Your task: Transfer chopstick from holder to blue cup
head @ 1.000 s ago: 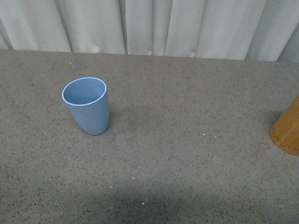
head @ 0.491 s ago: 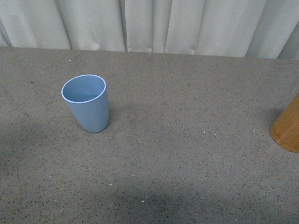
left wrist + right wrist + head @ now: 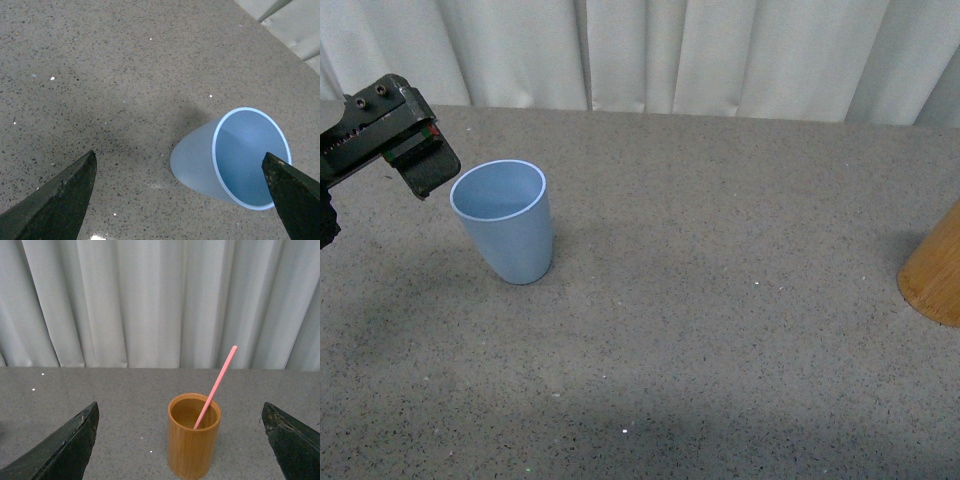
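The pale blue cup (image 3: pixel 505 220) stands upright and empty on the left of the grey table. My left gripper (image 3: pixel 420 165) is open, just left of the cup's rim and a little above it. In the left wrist view the cup (image 3: pixel 235 157) lies between the two dark fingertips (image 3: pixel 60 200), nearer one of them. The wooden holder (image 3: pixel 935 275) is cut off at the right edge of the front view. In the right wrist view the holder (image 3: pixel 192 440) stands upright with one pink chopstick (image 3: pixel 216 386) leaning in it. My right gripper (image 3: pixel 180 440) is open, short of the holder.
The speckled grey table (image 3: pixel 720 330) runs between cup and holder. Pale curtains (image 3: pixel 670 50) hang behind the table's far edge.
My left gripper has come into the front view from the left, up beside the cup's rim. The cup and holder have not moved on the table.
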`<move>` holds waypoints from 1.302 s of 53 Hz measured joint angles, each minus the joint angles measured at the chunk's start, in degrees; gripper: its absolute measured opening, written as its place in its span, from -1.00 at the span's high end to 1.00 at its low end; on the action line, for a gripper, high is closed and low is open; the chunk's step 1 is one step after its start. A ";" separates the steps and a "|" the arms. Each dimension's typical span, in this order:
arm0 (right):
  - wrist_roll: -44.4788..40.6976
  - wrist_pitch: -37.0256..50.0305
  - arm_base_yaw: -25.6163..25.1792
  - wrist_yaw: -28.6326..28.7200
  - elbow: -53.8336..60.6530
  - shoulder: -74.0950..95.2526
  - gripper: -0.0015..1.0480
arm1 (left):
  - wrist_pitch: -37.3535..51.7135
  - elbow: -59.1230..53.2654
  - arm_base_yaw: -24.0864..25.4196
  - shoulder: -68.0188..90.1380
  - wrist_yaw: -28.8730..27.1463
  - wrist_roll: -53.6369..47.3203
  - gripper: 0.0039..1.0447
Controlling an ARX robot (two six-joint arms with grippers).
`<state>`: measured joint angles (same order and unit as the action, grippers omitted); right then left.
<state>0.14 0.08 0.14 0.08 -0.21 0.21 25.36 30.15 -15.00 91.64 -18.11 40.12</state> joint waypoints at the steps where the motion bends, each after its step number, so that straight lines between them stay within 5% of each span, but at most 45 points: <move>1: 0.02 0.00 0.00 0.00 0.00 0.00 -0.81 | 0.00 0.15 0.00 0.35 -0.15 0.09 -0.88; 69: 0.00 0.00 0.00 0.00 0.00 0.00 -0.81 | -4.15 7.58 -3.02 10.82 -4.20 2.47 -0.88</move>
<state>0.14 0.08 0.14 0.08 -0.21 0.21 21.21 37.74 -18.02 102.45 -22.30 42.59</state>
